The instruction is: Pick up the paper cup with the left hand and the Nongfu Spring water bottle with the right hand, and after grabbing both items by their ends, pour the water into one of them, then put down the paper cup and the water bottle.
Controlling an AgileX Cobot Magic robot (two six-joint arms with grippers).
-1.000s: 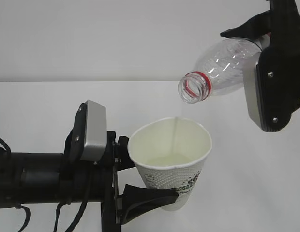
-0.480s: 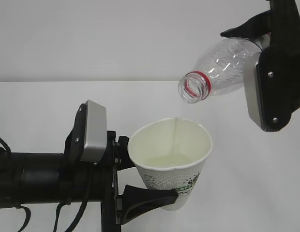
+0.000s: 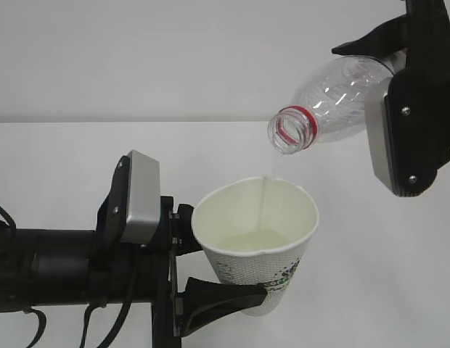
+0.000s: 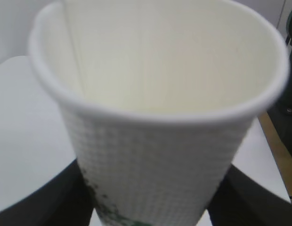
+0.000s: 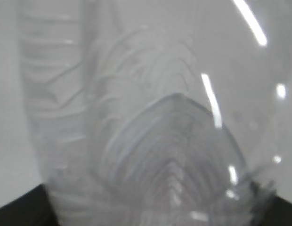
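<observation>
Tilted bottle (image 3: 334, 101) — thin stream (image 3: 263, 199) — cup (image 3: 258, 250)

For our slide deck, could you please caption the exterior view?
The right hand tips the water bottle, pouring a thin stream into the paper cup held by the left hand.

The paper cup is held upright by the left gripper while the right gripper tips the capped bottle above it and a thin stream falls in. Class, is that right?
One detail is wrong: the bottle is uncapped. The exterior view shows its open mouth above the paper cup, with the water streaming down. The left gripper and right gripper are as stated.
</observation>
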